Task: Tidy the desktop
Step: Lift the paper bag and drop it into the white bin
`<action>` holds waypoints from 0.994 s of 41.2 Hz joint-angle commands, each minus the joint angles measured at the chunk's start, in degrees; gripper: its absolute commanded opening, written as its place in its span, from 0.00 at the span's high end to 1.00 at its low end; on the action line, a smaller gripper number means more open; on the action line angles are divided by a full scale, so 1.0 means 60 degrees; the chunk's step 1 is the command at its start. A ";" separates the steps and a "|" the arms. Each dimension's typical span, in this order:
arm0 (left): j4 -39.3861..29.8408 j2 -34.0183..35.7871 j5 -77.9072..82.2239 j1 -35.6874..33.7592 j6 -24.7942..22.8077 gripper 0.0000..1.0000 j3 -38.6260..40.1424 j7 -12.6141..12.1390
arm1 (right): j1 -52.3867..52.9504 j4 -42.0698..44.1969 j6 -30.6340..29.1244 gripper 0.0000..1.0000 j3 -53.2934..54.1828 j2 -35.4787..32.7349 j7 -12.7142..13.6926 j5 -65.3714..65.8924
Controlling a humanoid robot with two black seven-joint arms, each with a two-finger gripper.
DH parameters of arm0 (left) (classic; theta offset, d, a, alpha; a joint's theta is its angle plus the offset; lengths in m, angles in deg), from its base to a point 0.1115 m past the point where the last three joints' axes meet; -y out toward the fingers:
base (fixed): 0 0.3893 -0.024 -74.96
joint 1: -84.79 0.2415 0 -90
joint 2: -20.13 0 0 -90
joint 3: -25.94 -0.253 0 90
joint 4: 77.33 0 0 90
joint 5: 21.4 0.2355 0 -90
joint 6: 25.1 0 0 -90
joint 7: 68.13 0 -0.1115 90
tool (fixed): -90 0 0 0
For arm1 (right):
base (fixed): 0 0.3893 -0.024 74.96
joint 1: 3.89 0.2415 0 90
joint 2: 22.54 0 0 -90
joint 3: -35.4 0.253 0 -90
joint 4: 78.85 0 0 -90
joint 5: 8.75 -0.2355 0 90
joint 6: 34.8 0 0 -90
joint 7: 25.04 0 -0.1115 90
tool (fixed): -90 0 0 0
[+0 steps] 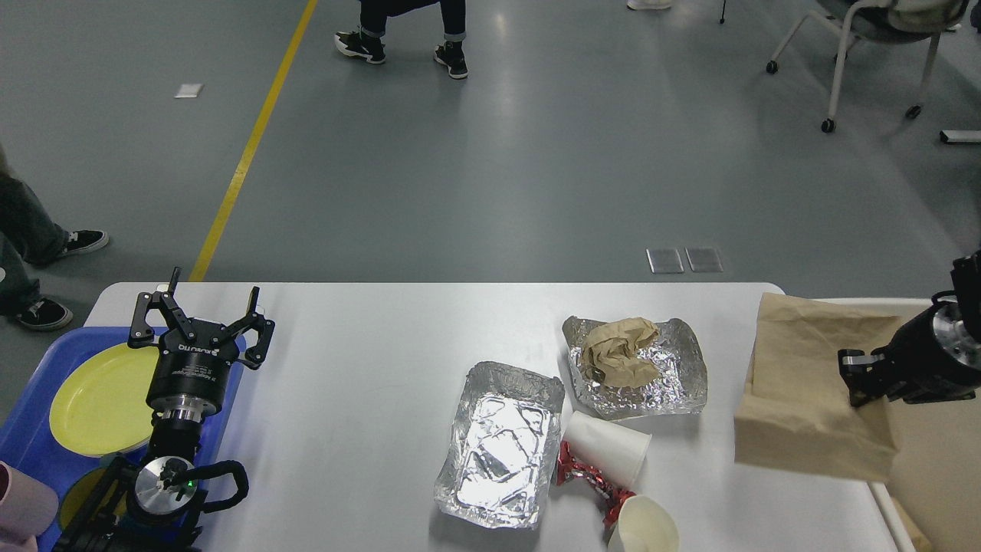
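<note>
The white desktop (360, 368) carries an empty foil tray (500, 445), a second foil tray (636, 366) holding crumpled brown paper (619, 350), a tipped white paper cup (607, 447), a red wrapper (586, 479) and an upright paper cup (644, 529). My right gripper (862, 379) is shut on a brown paper bag (812, 387) and holds it lifted over the desktop's right edge, beside the beige bin (931, 460). My left gripper (201, 314) is open and empty at the desktop's left end, fingers pointing forward.
A blue tray (31, 429) with a yellow plate (103, 399) sits on the desktop's left end. A pink cup (19, 510) stands at the tray's near corner. People's feet and a wheeled chair (866, 46) are on the floor beyond.
</note>
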 commanded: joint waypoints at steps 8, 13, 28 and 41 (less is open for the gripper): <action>0.0000 0.0000 0.0012 0.0000 0.0000 0.04 0.0000 -0.0007 | 0.3524 -0.1429 -0.1099 1.00 -0.1491 0.0438 0.0364 -0.1475; 0.0000 0.0000 -0.0003 0.0000 0.0000 0.04 0.0000 -0.0007 | 0.4143 -0.1652 -0.1216 1.00 -0.1962 0.0674 0.0496 -0.2180; 0.0000 0.0000 -0.0003 0.0000 0.0000 0.04 0.0000 -0.0007 | 0.3881 -0.1112 -0.1026 1.00 -0.2401 0.0090 0.0496 -0.2457; 0.0000 0.0000 -0.0003 0.0000 0.0000 0.04 0.0000 -0.0007 | 0.0251 0.3178 -0.0850 1.00 -0.1890 -0.1874 0.0482 -0.3015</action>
